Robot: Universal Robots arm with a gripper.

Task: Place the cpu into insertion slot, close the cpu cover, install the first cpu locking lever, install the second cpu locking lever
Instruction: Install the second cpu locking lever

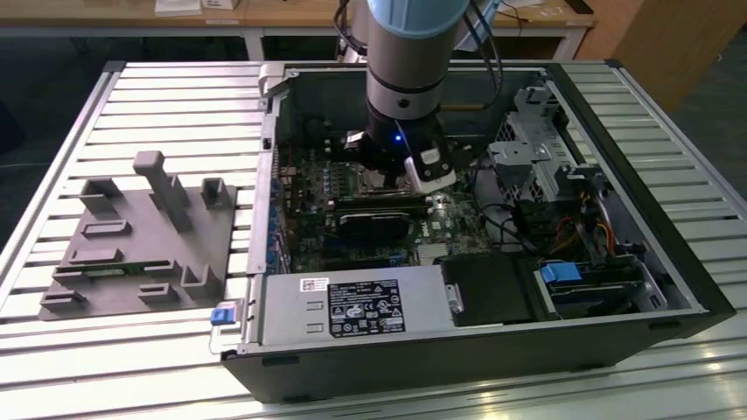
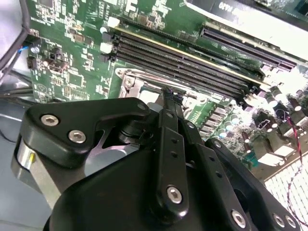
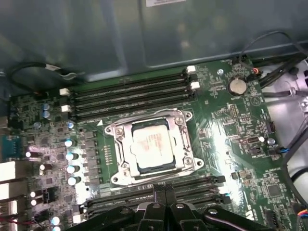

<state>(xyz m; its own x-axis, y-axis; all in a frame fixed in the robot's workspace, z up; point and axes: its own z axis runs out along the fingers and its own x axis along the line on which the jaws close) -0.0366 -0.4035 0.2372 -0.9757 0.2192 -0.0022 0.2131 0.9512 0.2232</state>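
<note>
Black end effector (image 3: 164,192), fingers pressed together, hovers beside cpu cover (image 3: 179,144) edge.

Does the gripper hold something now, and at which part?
Nothing. The gripper, fingers together, is beside the cpu cover, closed over the cpu.

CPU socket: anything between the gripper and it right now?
Nothing visible. In the first wrist view the gripper sits at the socket's edge; the cpu lies seated under the cpu cover, unobstructed.
</note>
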